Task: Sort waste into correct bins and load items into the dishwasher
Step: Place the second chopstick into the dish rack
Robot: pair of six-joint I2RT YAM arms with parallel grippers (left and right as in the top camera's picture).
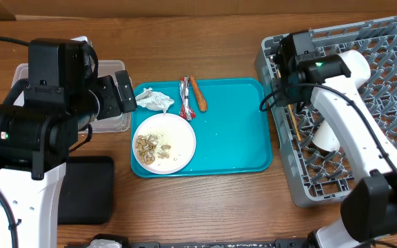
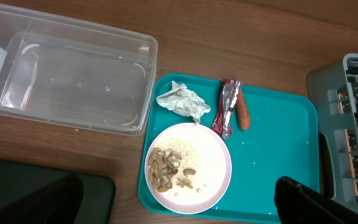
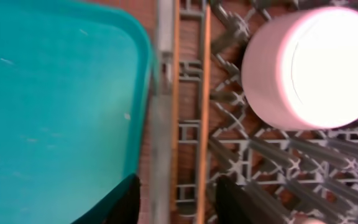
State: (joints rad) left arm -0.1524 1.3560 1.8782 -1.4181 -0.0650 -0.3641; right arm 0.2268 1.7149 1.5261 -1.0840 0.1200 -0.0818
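A white plate [image 1: 164, 142] with brownish food scraps [image 1: 149, 146] sits on the teal tray [image 1: 233, 131]. Behind it lie a crumpled napkin [image 1: 154, 100], a red-and-white wrapper [image 1: 185, 97] and an orange sausage stick [image 1: 198, 94]. They also show in the left wrist view: plate [image 2: 204, 162], scraps [image 2: 165, 171], napkin [image 2: 182, 101], wrapper [image 2: 227, 107], stick [image 2: 243, 112]. My left gripper [image 1: 125, 93] [image 2: 179, 210] is open and empty, above the clear tub's [image 2: 73, 68] right end. My right gripper [image 1: 281, 72] [image 3: 176, 199] is open over the rack's left edge. Two chopsticks [image 3: 204, 93] lie in the rack below it.
The grey dish rack [image 1: 384, 76] [image 3: 229, 155] fills the right side and holds pale-pink cups [image 3: 309, 65] [image 1: 326, 138]. The black tray [image 1: 85, 189] [image 2: 98, 193] lies front left. The clear tub [image 1: 112, 122] is partly hidden under my left arm.
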